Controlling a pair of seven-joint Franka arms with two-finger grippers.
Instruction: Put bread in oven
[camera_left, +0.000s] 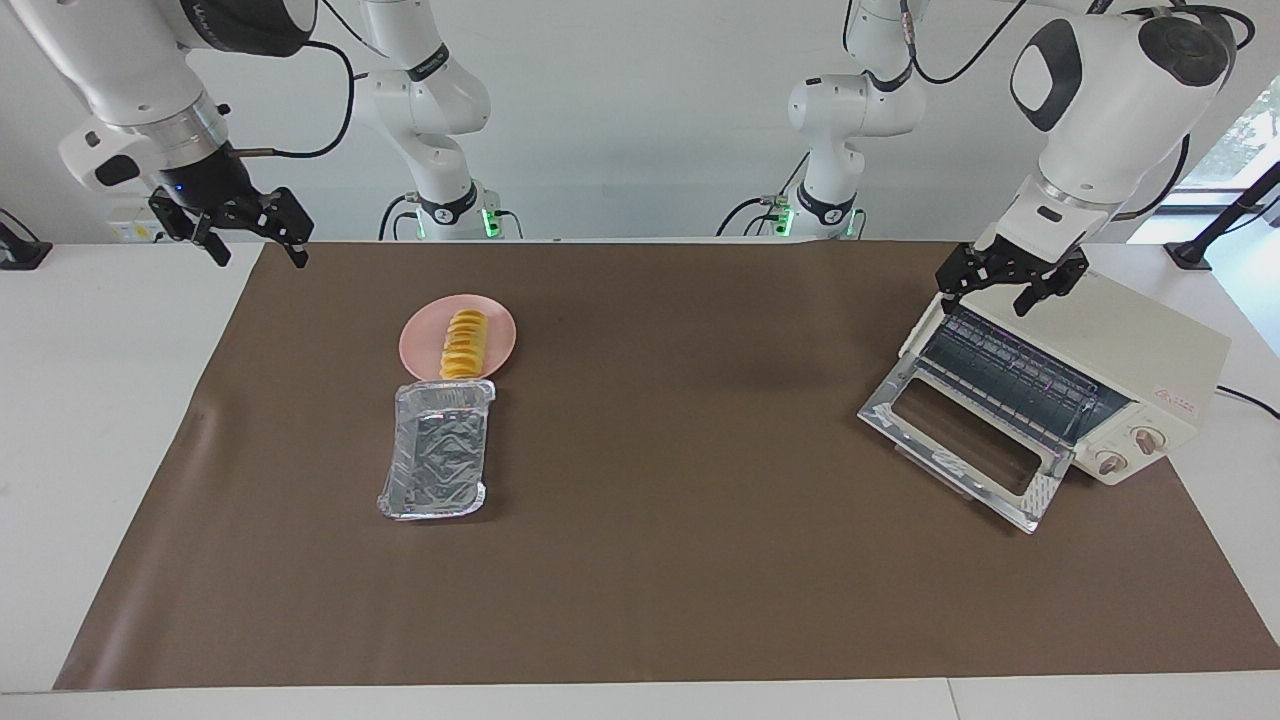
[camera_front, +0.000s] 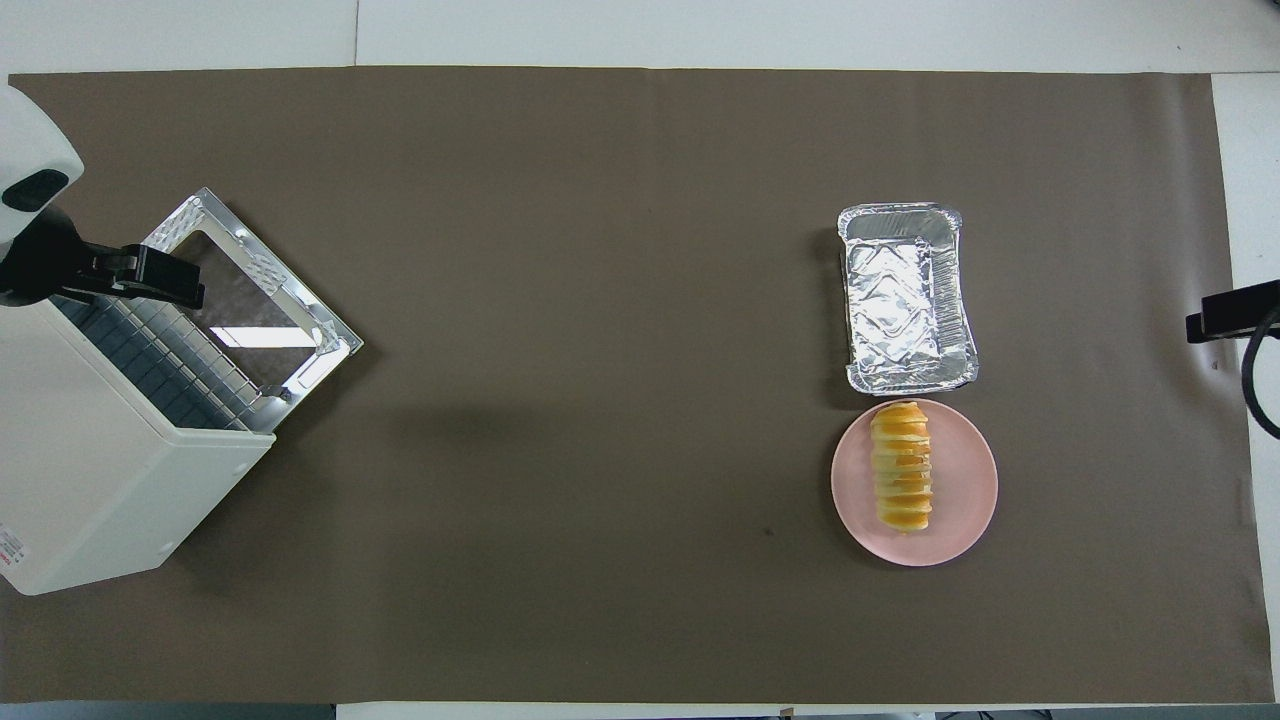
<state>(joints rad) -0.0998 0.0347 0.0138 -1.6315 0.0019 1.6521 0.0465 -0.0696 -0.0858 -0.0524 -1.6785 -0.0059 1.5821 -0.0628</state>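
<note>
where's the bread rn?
The bread lies on the pink plate, toward the right arm's end of the table, with the foil tray just farther from the robots and the oven at the left arm's end.

Both arms are glossy white with rounded joints and dark grey caps. Black cables loop along them, and green lights glow at the bases. Each ends in a black two-finger gripper below a silver wrist ring.
</note>
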